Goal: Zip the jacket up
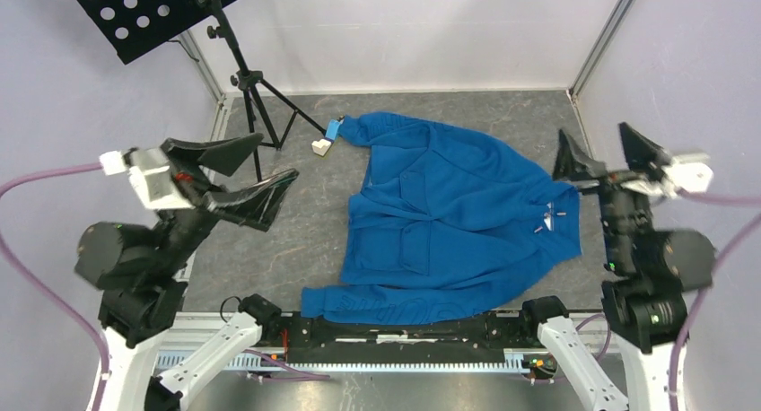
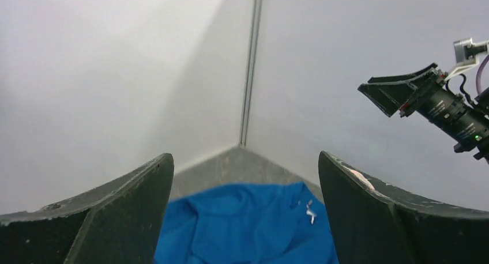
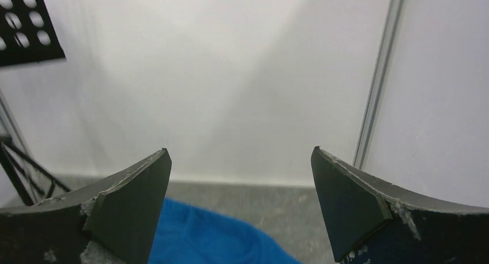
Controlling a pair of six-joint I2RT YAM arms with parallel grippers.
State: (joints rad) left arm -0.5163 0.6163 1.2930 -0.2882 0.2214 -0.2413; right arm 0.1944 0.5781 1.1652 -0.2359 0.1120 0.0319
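Observation:
The bright blue jacket (image 1: 449, 222) lies spread on the grey table, collar to the right, sleeves toward the far left and near edge. A pale silvery zipper pull (image 1: 547, 221) shows near the collar. My left gripper (image 1: 269, 170) is open and empty, raised left of the jacket. Its wrist view shows the jacket (image 2: 242, 226) and the zipper pull (image 2: 310, 212) below between the fingers. My right gripper (image 1: 606, 151) is open and empty, raised just right of the collar. Its wrist view shows a jacket fold (image 3: 213, 235) low down.
A black tripod stand (image 1: 247, 79) with a perforated black plate (image 1: 144, 7) stands at the far left. A small white block with a blue tag (image 1: 325, 140) lies by the far sleeve end. White walls enclose the table on three sides.

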